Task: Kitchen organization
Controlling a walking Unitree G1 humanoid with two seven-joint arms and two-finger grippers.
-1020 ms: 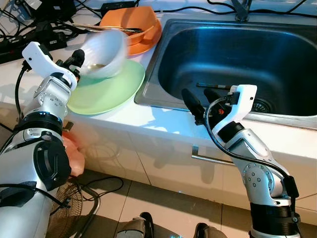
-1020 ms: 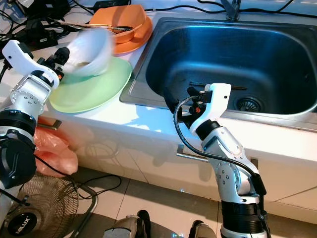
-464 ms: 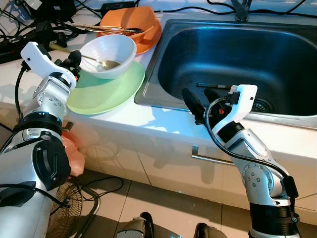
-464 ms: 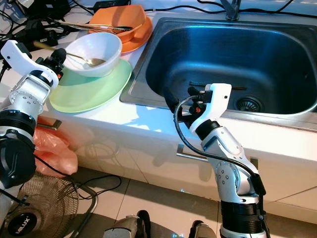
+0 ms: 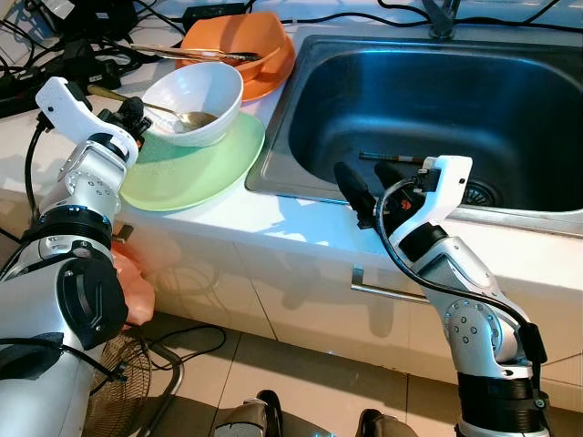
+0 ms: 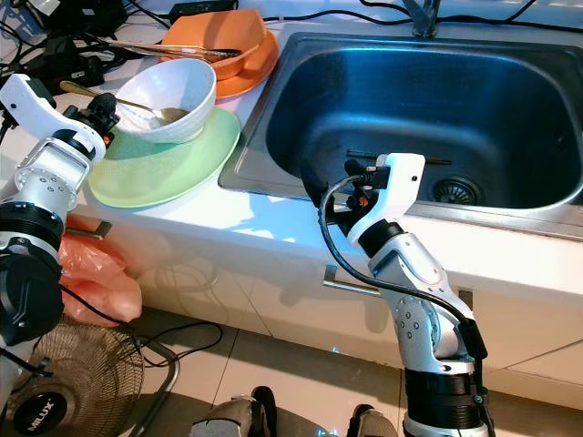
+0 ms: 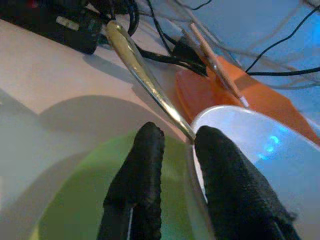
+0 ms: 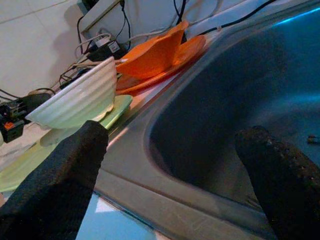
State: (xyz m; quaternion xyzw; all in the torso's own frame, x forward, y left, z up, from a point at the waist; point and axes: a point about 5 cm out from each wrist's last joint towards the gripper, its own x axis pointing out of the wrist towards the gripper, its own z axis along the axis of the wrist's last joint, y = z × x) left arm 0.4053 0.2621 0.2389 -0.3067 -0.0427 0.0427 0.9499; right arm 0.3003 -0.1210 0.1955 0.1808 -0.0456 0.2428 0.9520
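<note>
Now white bowl (image 5: 191, 102) sits tilted on green plate (image 5: 196, 164), beside sink (image 5: 437, 109); left gripper (image 7: 172, 145) open at bowl rim; right gripper (image 5: 364, 182) spread wide over sink's front edge

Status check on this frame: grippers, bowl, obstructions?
Left gripper open at the white bowl rim by the spoon, bowl tilted on green plate. Right gripper open, idle at sink edge. Nothing blocking.
</note>
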